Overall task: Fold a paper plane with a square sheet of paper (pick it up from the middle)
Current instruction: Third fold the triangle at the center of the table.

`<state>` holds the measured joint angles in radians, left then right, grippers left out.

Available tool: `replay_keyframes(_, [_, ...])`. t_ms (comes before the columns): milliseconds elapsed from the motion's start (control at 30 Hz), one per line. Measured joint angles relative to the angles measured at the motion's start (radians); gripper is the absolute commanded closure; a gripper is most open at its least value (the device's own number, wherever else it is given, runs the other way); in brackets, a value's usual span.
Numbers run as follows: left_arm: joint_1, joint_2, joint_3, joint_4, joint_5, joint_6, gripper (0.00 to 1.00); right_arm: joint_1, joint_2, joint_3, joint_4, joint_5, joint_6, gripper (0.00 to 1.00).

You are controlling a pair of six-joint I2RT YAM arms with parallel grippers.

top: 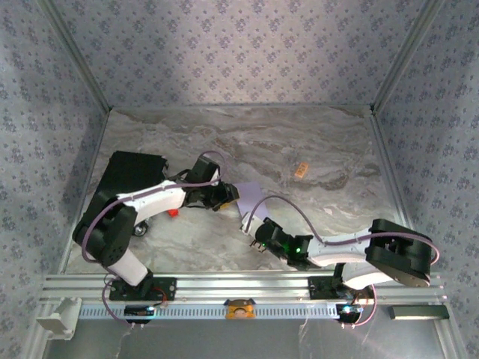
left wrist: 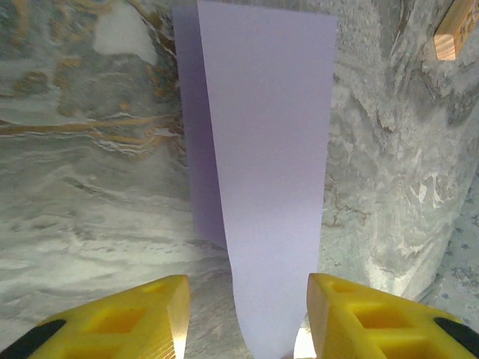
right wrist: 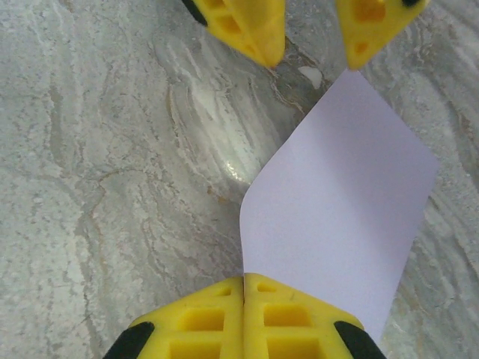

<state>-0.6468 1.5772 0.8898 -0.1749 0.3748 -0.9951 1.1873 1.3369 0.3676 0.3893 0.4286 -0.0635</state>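
Observation:
The square sheet of paper [top: 251,194] is pale lavender and stands bent up off the marble between my two grippers. My right gripper [right wrist: 244,288] is shut on its near edge, with the paper [right wrist: 337,217] coming out of the seam between the yellow fingers. My left gripper [left wrist: 247,299] is open; the sheet [left wrist: 262,149] runs between its spread fingers [left wrist: 150,314] without touching either one. In the top view the left gripper [top: 224,196] and right gripper [top: 251,228] face each other across the sheet. The paper plane is out of view.
A black rectangular pad [top: 127,176] lies at the left under the left arm. A small red object [top: 174,212] sits near it. A tan block [top: 301,170] rests on the marble table [top: 329,142] to the back right. Patterned walls enclose the table.

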Motion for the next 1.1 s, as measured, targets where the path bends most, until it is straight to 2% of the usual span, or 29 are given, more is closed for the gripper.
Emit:
replay_keyframes(267, [0.000, -0.049, 0.000, -0.036, -0.055, 0.027, 0.58, -0.034, -0.026, 0.085, -0.148, -0.095, 0.138, 1.00])
replay_keyframes(567, [0.000, -0.049, 0.036, -0.050, -0.047, 0.064, 0.65, -0.176, -0.051, 0.147, -0.238, -0.369, 0.373, 1.00])
replay_keyframes(900, [0.000, -0.029, 0.088, -0.061, -0.004, 0.107, 0.76, -0.306, -0.051, 0.123, -0.185, -0.693, 0.521, 1.00])
replay_keyframes(1100, [0.000, 0.043, 0.183, -0.060, 0.047, 0.144, 0.82, -0.349, -0.051, 0.091, -0.143, -0.822, 0.539, 1.00])
